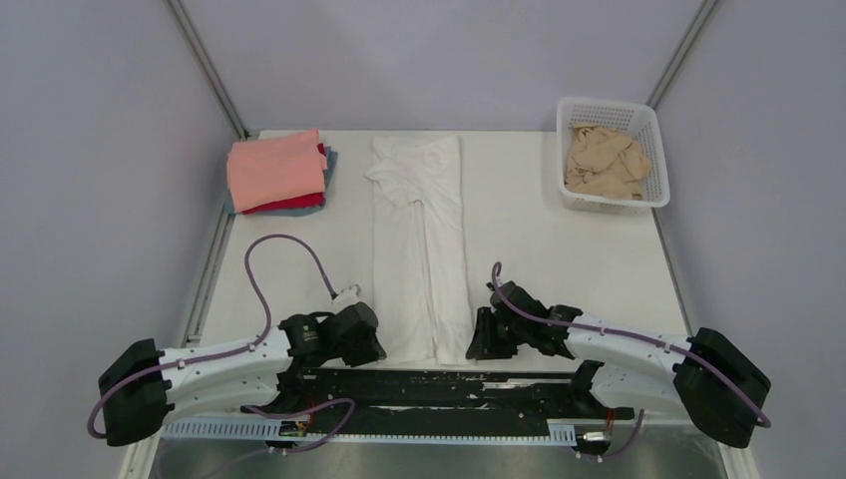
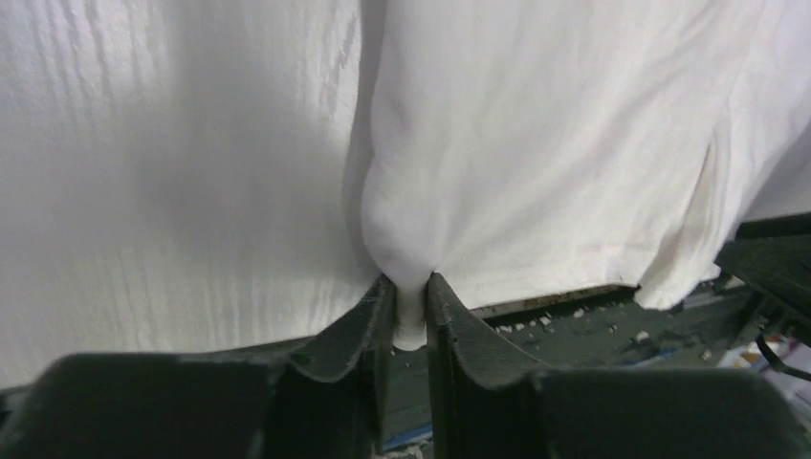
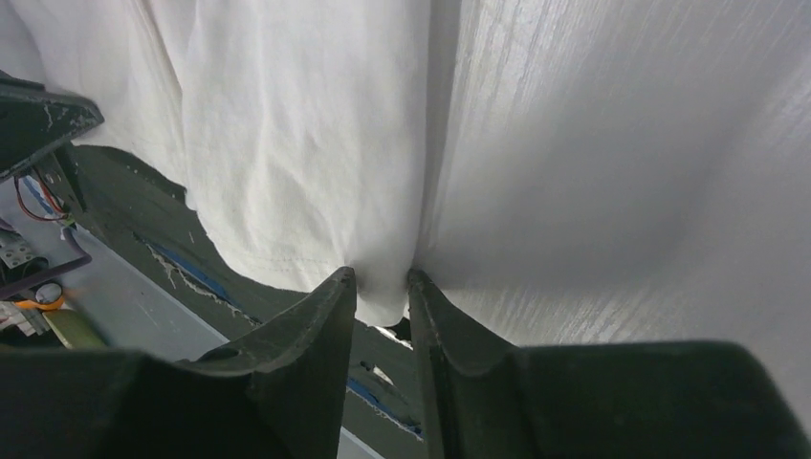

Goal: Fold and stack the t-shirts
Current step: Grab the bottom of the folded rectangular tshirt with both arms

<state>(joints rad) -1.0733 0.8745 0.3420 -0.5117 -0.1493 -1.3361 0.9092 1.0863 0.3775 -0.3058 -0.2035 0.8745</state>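
While the table (image 1: 559, 249) carries everything, the white t-shirt (image 1: 419, 249) lies along its middle as a long narrow strip, collar far and hem at the near edge. At far left sits a folded stack: a salmon-pink shirt (image 1: 274, 168) on top of a red shirt (image 1: 299, 203) and a blue-grey shirt (image 1: 330, 160). At far right the basket (image 1: 653, 135) holds a crumpled beige shirt (image 1: 604, 160). The left gripper (image 2: 409, 296) and right gripper (image 3: 383, 287) each pinch a near hem corner of the white t-shirt, fingers closed on cloth.
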